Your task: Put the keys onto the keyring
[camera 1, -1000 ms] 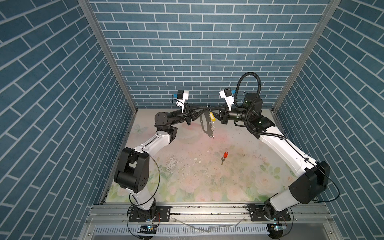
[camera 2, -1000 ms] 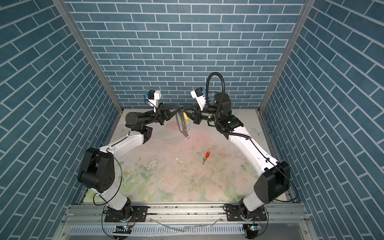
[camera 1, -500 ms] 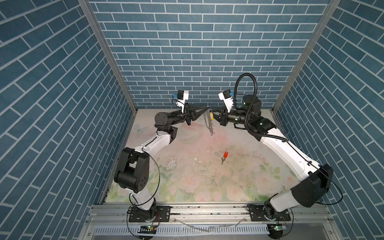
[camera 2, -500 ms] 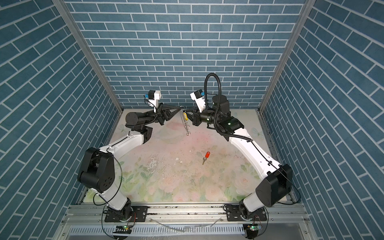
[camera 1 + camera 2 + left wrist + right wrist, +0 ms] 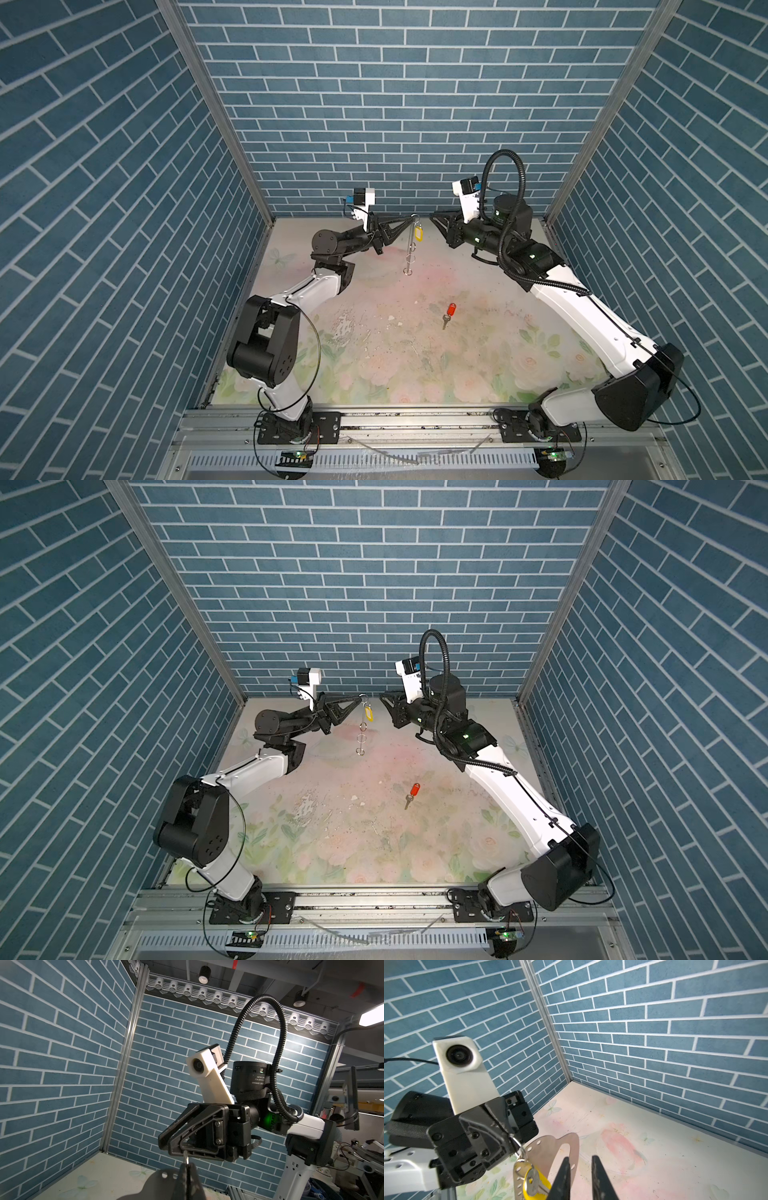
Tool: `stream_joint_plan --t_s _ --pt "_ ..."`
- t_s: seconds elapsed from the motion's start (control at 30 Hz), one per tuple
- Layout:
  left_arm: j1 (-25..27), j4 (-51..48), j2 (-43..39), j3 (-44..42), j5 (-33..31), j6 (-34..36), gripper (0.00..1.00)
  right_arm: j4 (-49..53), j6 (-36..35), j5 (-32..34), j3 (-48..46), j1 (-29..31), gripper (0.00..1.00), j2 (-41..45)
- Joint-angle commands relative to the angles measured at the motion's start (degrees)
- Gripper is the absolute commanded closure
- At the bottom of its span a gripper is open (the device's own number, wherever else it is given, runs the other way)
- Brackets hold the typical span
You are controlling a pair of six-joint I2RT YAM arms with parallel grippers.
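Red-tagged key (image 5: 449, 314), yellow-tagged key (image 5: 419, 233): two; keyring (image 5: 410, 250): one

Bright, even overhead light; soft shadows; sharp top views; wide-angle distortion at wrist-view edges.

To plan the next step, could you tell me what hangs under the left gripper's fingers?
The keyring hangs there, the yellow-tagged key on it. Its pinched top is hidden between the fingers of the left gripper.
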State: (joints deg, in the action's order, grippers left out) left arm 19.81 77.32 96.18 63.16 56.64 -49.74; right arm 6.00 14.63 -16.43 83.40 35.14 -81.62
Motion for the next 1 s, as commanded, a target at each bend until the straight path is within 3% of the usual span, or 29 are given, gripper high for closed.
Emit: stream_joint_plan --t_s 0.0,0.13,0.33,0.53,0.97 --pt "0.3 0.3 -3.5 -2.0 -5.2 4.4 1.00 -0.1 -1.2 7.4 -0.6 1.3 0.78 -0.8" --pt "1.2 -3.8 -6.8 -6.1 -10.6 10.4 1.00 -0.4 -2.2 11.7 -0.2 2.9 0.77 -2.3" --pt "1.9 -6.4 -8.4 -8.2 -13.8 14.0 1.00 -0.4 -3.8 16.1 0.9 5.0 0.77 -4.2" --pt "6.3 -16.9 -13.4 -10.8 -20.0 25.2 1.00 -0.6 -4.6 19.6 1.8 7.0 0.76 -5.0" --pt "6.9 -16.3 -12.9 -10.7 -19.0 24.5 1.00 -0.3 -5.1 16.7 2.7 8.5 0.76 -6.9"
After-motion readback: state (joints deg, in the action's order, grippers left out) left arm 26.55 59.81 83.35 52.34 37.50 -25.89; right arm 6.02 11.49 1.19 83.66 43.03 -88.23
